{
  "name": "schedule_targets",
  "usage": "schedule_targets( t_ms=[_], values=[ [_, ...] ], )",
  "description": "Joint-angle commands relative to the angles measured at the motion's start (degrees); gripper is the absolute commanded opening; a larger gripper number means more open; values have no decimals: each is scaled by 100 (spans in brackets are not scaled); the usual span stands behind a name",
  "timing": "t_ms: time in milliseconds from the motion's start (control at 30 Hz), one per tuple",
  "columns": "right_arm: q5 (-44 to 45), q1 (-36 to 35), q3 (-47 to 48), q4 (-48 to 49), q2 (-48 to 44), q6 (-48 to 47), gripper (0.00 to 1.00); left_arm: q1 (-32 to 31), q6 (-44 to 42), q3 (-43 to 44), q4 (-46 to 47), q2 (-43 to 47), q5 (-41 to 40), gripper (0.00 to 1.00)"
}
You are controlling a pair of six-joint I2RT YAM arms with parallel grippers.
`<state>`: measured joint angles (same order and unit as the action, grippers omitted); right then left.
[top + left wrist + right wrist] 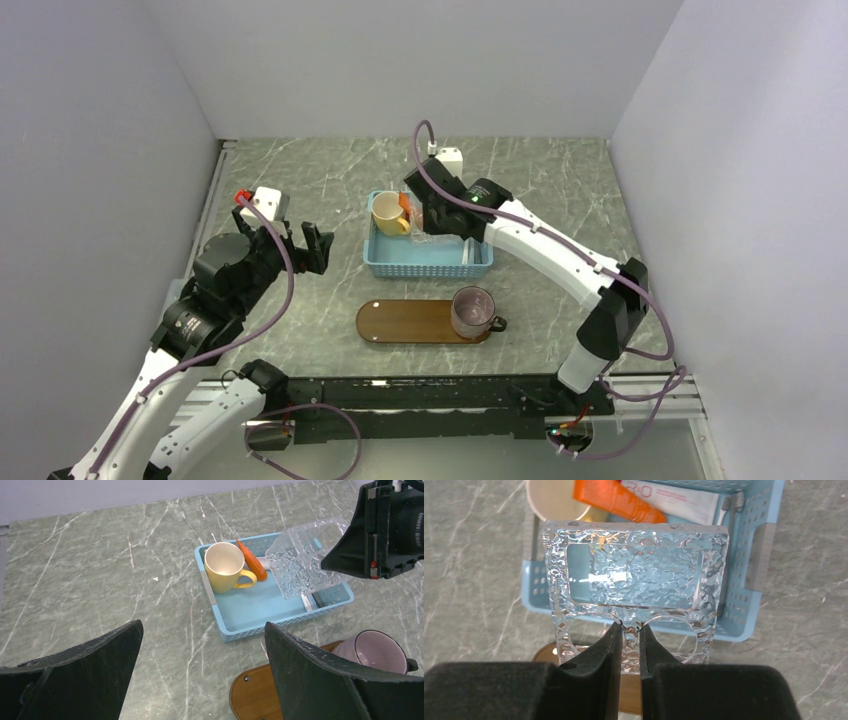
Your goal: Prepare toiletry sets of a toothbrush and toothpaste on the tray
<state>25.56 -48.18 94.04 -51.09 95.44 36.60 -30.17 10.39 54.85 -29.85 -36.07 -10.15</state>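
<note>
Clear dimpled holder [634, 575] hangs clamped in our right jaws above the basket [430, 268], left jaws gaping empty; next, we judge, carry it beyond the basket's near wall onto the tray [405, 322].

Yellow mug [225, 567] in blue basket [250, 628], clear textured holder [634, 575] tilted above it, mauve mug [473, 312] nearby

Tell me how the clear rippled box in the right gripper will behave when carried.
The clear box looks like rigid moulded plastic, so it should hold its shape and probably weighs little. The right gripper pinches just one thin wall, so the box may pivot or slip on its glossy surface. It might crack if dropped.
</note>
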Motion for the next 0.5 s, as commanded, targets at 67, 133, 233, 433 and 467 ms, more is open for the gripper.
schedule_targets(
  t_ms=[67, 133, 233, 433, 467],
  values=[
    [439, -521, 565, -552, -192, 592, 0, 25, 98, 61, 109, 134, 14, 99],
    [485, -688, 658, -709, -127, 805, 0, 20, 130, 70, 70, 162, -101, 99],
    [615, -950, 784, -992, -16, 1179, 0, 20, 184, 53, 52, 203, -259, 99],
    [673, -1361, 848, -1470, 188, 2019, 0, 22, 192, 52, 37, 258, -364, 99],
    [689, -1425, 864, -1539, 228, 2169, 0, 22, 199, 52, 35, 275, -367, 99]
  ],
)
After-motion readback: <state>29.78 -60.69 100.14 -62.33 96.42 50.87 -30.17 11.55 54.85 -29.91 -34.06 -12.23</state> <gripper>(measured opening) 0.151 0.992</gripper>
